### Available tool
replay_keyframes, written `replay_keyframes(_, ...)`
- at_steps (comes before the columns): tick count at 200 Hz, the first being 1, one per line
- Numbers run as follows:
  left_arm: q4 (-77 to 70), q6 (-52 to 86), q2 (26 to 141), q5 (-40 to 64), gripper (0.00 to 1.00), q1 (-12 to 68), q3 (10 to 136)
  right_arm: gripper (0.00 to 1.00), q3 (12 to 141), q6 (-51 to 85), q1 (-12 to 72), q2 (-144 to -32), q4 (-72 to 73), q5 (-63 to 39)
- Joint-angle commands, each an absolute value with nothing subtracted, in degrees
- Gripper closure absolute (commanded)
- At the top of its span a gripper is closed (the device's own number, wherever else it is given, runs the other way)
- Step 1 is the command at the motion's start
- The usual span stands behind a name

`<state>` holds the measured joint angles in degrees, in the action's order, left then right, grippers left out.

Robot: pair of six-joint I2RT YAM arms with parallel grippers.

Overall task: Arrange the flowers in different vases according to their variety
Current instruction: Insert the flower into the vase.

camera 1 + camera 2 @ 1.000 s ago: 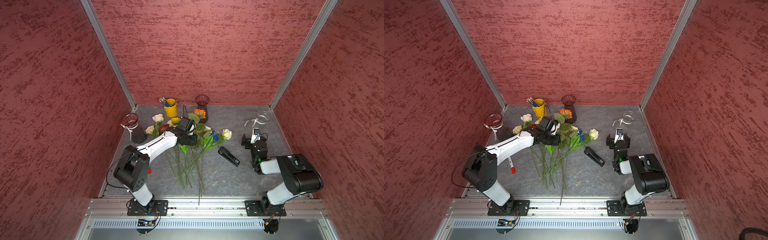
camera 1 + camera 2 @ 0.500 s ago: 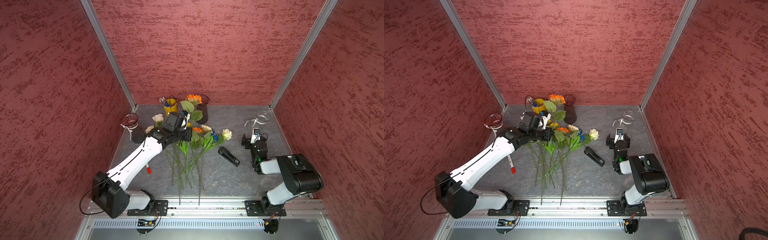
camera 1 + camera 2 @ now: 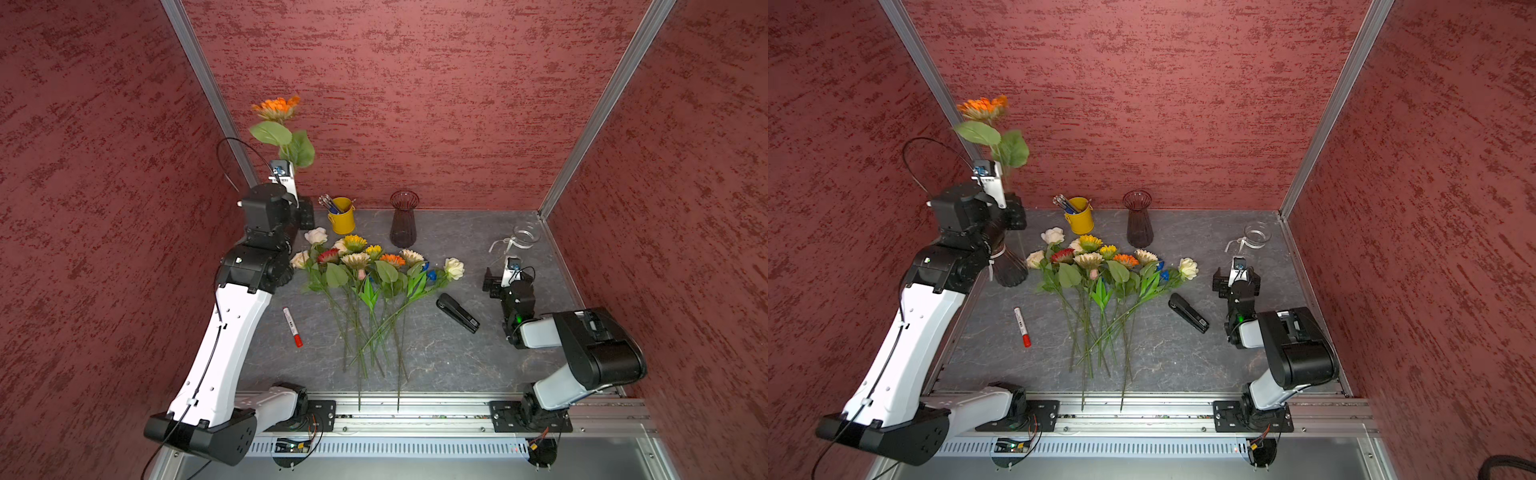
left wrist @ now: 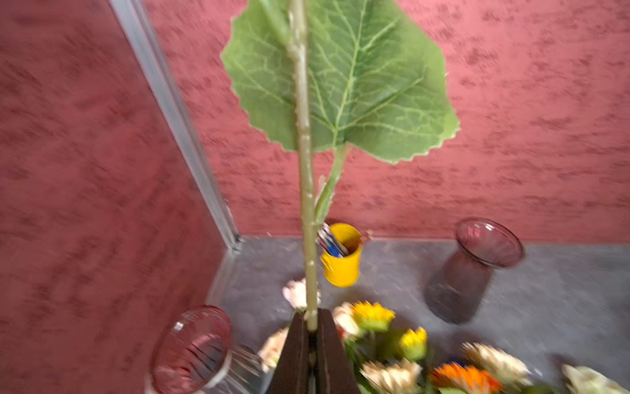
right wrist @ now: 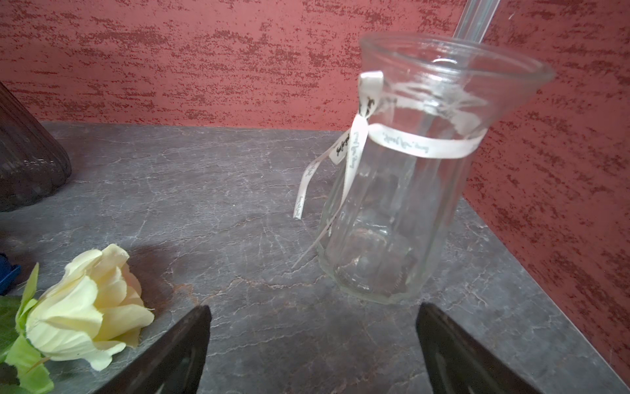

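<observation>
Left hand (image 4: 312, 324) pinches orange sunflower (image 3: 275, 109) stem; bloom seemingly above.

Right gripper (image 5: 312, 315): dark fingers (image 5: 177, 351) spread wide, bare grey marbled tabletop (image 5: 211, 191) btwn them. Clear ribbed glass vase w/ white ribbon (image 5: 409, 204) stands upright just ahead, near red textured wall (image 5: 204, 58). Cream fabric rose (image 5: 85, 307) lies by one finger, apart from vase. Dark ribbed glass vase (image 5: 27, 160) partly cut off at frame edge.

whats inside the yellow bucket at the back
The yellow bucket holds a bunch of pens and pencils, their upper ends sticking out above the rim. Their lower ends and the bucket's bottom are hidden by its opaque wall.
</observation>
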<state>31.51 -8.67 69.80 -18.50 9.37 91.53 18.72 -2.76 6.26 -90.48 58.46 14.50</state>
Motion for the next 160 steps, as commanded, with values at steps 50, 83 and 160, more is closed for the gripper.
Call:
replay_keyframes(50,14.75,-16.28,75.64,-10.82,1.0,-6.14,97.2,0.02,19.76,-2.19,5.88,-89.43,58.45,13.98)
replay_keyframes(83,11.34,-9.63,77.16,-3.76,1.0,-13.54,95.33,0.02,19.7,-2.15,5.88,-89.41,58.45,13.97)
replay_keyframes(160,-2.53,-1.2,80.77,6.97,1.0,-21.6,82.79,0.01,19.69,-2.08,5.75,-89.45,58.54,13.97)
